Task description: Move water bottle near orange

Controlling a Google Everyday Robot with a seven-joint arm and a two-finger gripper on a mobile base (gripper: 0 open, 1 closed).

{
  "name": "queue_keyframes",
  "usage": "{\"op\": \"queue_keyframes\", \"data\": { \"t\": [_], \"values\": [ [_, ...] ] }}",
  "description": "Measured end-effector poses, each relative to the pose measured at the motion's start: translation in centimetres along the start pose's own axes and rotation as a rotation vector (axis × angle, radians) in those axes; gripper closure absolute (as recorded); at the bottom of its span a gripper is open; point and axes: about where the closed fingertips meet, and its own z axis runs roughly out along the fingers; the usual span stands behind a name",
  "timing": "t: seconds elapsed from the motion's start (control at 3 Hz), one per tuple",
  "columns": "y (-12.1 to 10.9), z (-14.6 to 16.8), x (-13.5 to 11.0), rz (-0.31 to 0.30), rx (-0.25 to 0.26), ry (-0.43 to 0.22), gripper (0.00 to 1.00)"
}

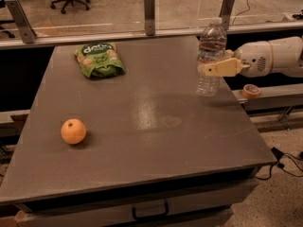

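Note:
The water bottle (211, 40), clear with a white cap, stands upright near the right edge of the grey table (156, 141). My gripper (212, 69) reaches in from the right and is shut around the bottle's middle, with one tan finger (221, 68) across its front. The bottle's base is at or just above the tabletop. The orange (73, 131) lies on the left front part of the table, far from the bottle.
A green snack bag (98, 59) lies at the back left of the table. A glass barrier with metal posts (149, 6) runs along the back edge. A tape roll (251, 90) sits on a ledge to the right. A drawer handle (149, 210) is below the front edge.

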Motion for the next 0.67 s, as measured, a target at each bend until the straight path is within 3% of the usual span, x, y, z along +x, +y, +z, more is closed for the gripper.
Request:
{"op": "queue_keyframes", "data": {
  "t": [0.33,0.67],
  "values": [
    [1.0,3.3,-0.4,-0.022,-0.062,-0.011,1.00],
    [2.6,10.5,-1.8,-0.077,-0.166,-0.043,1.00]
  ]
}}
